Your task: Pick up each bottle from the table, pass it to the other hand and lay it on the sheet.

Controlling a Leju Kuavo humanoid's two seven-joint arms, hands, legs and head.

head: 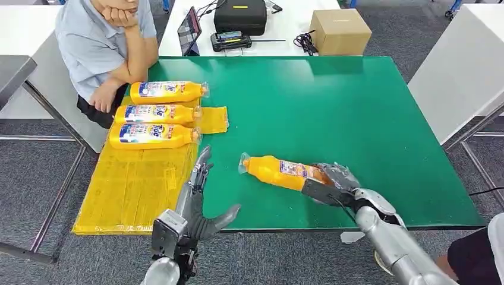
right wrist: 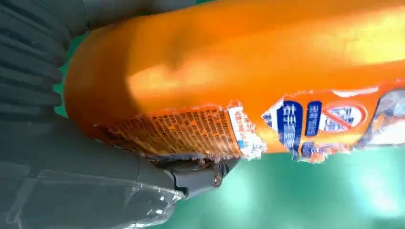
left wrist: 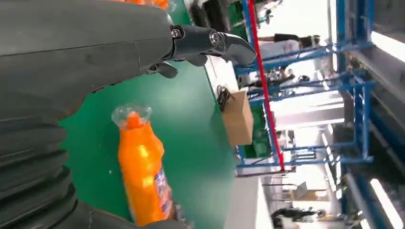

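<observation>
I see the orange bottle (head: 279, 172) as glossy plastic with a clear crinkly film over its cap and a printed label whose edge looks torn and rough, held in my right hand (head: 333, 181), which is dark matt plastic on a brushed silver metal arm. The surface (head: 356, 119) looks smooth, matt green, and the yellow sheet (head: 136, 184) beside it shows a shiny, creased plastic finish. The box (head: 340, 31) behind is plain matt cardboard.

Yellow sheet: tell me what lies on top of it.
Three orange bottles lie side by side on the yellow sheet, at its far end, caps pointing right. The sheet beneath them is covered; its near part is bare.
</observation>
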